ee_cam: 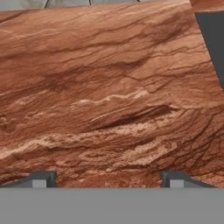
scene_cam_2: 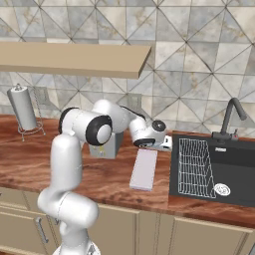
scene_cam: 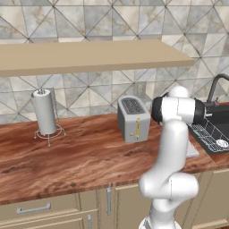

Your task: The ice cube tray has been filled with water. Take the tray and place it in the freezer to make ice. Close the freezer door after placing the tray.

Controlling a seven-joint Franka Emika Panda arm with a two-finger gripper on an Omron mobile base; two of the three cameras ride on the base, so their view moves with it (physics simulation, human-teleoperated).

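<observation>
Entry: ice tray job, status early. As I judge it, nothing is done yet. The tray has not been lifted, and carrying it to the freezer, setting it inside and shutting the door are all left.

Item 1, the flat, long, pale lavender-white ice cube tray (scene_cam_2: 144, 169). It lies flat on the reddish-brown wood-grain desk (scene_cam_2: 99, 179), long axis running near to far, just left of the black sink (scene_cam_2: 234, 164) and right of the silver-grey toaster (scene_cam_2: 110, 143). Its near end is close to the desk's front edge. The top reads as one plain pale face; I cannot make out separate cube cells or water. A thin darker line shows along its near short edge, colour uncertain. In the left base view only a pale corner of it shows behind the arm.

Item 2, the pincer (ee_cam: 108, 179). In the hand view its two dark tips stand wide apart over bare desk with nothing between them, so I read it as released and empty. In the right base view the hand hangs above the tray's far end, apart from it.

Item 3, surroundings: white wire rack (scene_cam_2: 195, 167) in the sink, white paper towel roll (scene_cam: 44, 111) on its stand far left, tan wooden shelf (scene_cam: 89, 56) above.
</observation>
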